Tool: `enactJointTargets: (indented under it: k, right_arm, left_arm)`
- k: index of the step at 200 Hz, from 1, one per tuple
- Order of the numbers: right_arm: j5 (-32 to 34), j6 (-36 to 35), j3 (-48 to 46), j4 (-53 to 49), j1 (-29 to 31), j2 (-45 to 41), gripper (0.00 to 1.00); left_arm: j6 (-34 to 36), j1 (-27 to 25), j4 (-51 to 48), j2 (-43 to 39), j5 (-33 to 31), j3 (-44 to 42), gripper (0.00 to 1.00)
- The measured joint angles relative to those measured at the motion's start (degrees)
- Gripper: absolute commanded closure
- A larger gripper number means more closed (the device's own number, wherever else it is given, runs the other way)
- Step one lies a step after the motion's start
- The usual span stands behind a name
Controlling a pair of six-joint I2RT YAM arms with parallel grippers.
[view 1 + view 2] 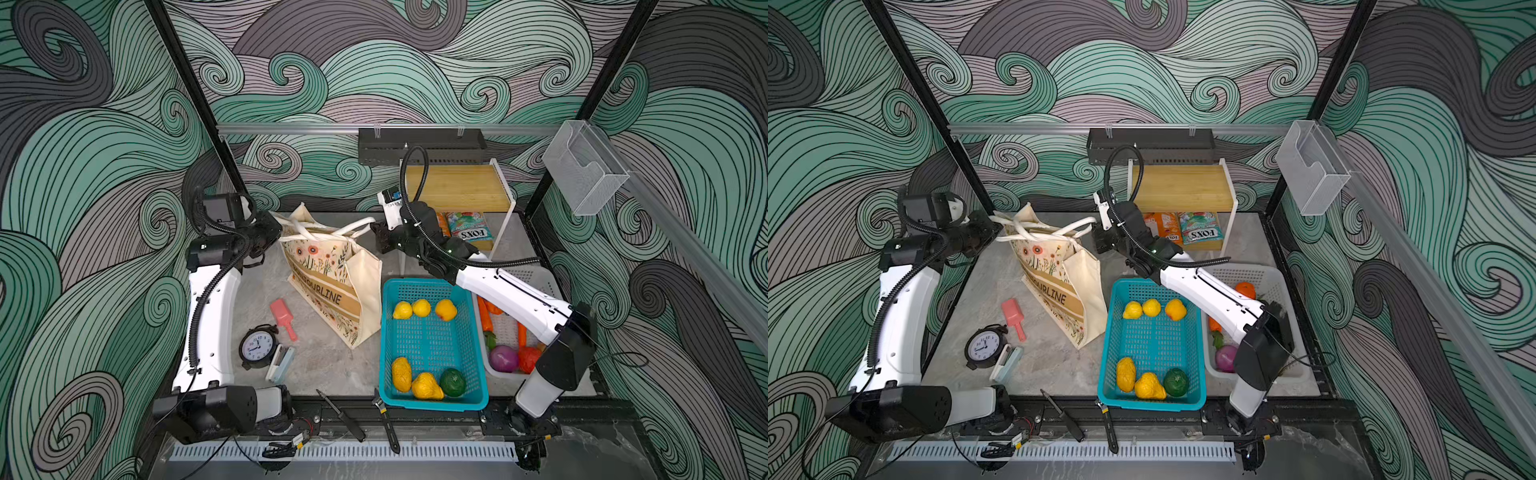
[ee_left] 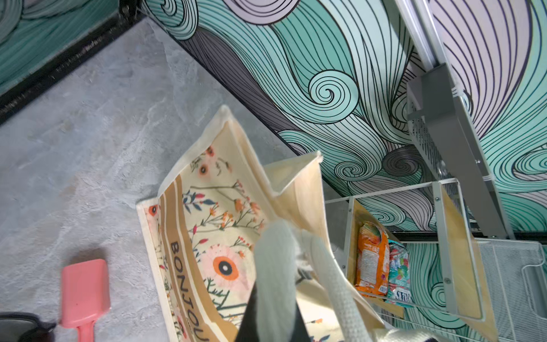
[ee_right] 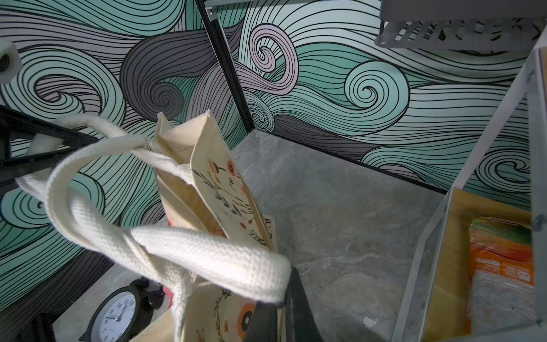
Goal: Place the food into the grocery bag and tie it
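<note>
Grocery bag (image 1: 332,286): stands upright on the table (image 1: 316,365), left of centre, between the left arm and the teal basket (image 1: 428,281). It is just beside the basket; contact cannot be confirmed.
Contents: hidden by the narrowed mouth, so not assessed.
Handles (image 1: 328,230): two thick white woven straps crossed above the mouth. The right wrist view shows one strap (image 3: 207,254) wrapped round the other in a loose half-knot that is not drawn tight.
Left gripper (image 1: 272,232): jaws together on a strap at the bag's far-left top corner, and the strap curves slackly to it.
Right gripper (image 1: 380,241): clamped on the other strap, just right of the mouth.
Handling, judged: the canvas is soft and light and the walls fold easily. The woven straps are rough enough to hold a knot and unlikely to slip.
Hold points, judged: grip on the straps near their outer bends, never on the cloth wall.
Step, judged: tying is under way. The crossing is made and needs an outward pull to cinch it.
Risk, judged: an uneven pull may tip the bag toward one arm.
Food outside the bag: yellow fruit (image 1: 422,308) and a green piece (image 1: 453,382) lie in the teal basket. Snack packets (image 1: 471,226) sit under the wooden rack (image 1: 457,187), and vegetables lie in the white basket (image 1: 536,276).
Bystanders: a clock (image 1: 257,347) and a pink scoop (image 1: 283,318) lie near the bag's base, apart from it.
</note>
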Motion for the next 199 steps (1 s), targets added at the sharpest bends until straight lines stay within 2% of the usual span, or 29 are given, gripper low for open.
enactJointTargets:
  k: [43,72,101,136,199]
  right_arm:
    - [0.33,-1.99,-0.5,0.85,-0.31,0.2,1.0]
    - [-2.05,-0.2,-6.62,5.11,-0.31,-2.62,1.0]
    - [-5.92,5.42,-13.81,9.9,-1.27,-6.84,1.0]
    - [-16.04,15.82,-24.92,18.73,-6.36,-11.61,1.0]
    - [-21.55,24.13,-25.7,23.15,-8.35,-10.88,1.0]
  left_arm:
    - [-2.36,3.41,2.32,-0.11,2.6,-1.88,1.0]
    - [-3.63,5.86,2.43,0.68,4.61,-1.9,1.0]
    - [-4.72,6.38,3.32,1.36,6.97,-2.67,1.0]
    - [-6.01,6.12,4.39,2.12,11.8,-4.37,1.0]
    - [-8.41,6.1,8.63,2.78,13.62,-6.49,1.0]
